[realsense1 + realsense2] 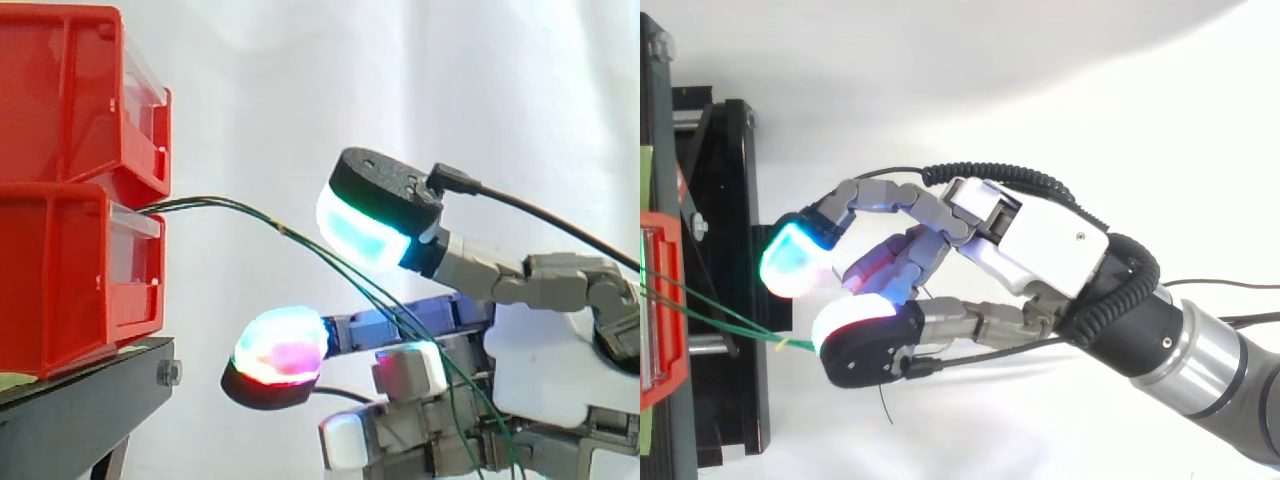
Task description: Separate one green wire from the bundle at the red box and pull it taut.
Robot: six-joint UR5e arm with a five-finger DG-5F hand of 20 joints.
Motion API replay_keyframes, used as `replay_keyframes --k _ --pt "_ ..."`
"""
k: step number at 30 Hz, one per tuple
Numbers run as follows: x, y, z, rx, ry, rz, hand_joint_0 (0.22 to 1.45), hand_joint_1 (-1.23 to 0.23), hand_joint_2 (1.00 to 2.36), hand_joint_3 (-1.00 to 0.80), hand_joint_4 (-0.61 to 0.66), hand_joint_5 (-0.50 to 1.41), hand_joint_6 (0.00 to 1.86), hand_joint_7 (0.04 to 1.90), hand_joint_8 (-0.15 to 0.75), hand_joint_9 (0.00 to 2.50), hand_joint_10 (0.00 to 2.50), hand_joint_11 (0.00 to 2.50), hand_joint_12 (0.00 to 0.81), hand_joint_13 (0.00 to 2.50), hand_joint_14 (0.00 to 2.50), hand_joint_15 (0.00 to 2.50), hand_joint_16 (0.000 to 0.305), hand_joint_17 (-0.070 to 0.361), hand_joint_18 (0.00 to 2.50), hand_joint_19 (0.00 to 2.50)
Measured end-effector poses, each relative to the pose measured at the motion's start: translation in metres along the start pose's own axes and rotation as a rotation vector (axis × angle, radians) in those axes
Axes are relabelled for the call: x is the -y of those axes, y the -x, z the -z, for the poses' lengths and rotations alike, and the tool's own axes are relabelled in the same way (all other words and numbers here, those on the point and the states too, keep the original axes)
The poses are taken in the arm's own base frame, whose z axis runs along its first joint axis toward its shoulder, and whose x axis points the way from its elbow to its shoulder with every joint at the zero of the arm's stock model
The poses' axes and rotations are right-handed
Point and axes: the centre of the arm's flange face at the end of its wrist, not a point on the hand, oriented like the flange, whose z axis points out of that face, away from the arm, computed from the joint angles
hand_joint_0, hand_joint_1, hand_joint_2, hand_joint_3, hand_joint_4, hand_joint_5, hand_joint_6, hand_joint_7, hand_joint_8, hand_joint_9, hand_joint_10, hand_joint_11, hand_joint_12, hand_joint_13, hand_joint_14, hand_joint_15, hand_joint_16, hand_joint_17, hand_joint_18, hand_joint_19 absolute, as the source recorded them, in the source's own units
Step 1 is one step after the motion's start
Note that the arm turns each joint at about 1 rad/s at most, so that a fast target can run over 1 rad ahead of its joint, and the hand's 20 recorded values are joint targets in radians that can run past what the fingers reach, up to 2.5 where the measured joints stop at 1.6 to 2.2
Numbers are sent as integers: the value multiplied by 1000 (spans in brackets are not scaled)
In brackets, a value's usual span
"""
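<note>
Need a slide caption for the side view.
Open hand beside stacked red bins on a black stand; green wires arc from the bins down between its fingers.

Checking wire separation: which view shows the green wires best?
Side view: the wires run in plain sight from the red bins down past the hand. The top view shows a short stretch before the hand covers them.

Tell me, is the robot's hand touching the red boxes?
Apart. The side view shows white curtain between the hand and the red boxes; only the green wires cross that gap.
</note>
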Motion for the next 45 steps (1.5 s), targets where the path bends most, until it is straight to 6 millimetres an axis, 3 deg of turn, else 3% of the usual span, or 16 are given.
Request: replay_keyframes --k 7,15,25,33,45 --pt "-15 -13 -4 -1 14 28 592 -682 1000 -500 224 -147 502 1129 284 1470 23 991 357 1169 19 485 48 108 869 343" --pt "-17 -20 0 -12 15 25 602 -713 1001 -500 196 -133 509 1286 284 1429 23 1044 349 1156 18 505 47 106 866 356" --pt "-20 -25 3 -18 15 15 604 -639 1003 -466 183 -143 614 1172 292 1457 23 1049 353 1171 20 508 47 105 873 366" --pt "-36 -24 -1 -32 -16 10 631 -718 1016 -306 144 -201 817 956 292 1341 21 1057 352 1143 20 520 48 107 878 365" --pt "-47 -23 1 -47 -70 41 648 -793 1015 -304 105 -215 891 911 294 1290 21 1078 359 1130 19 528 48 107 880 374"
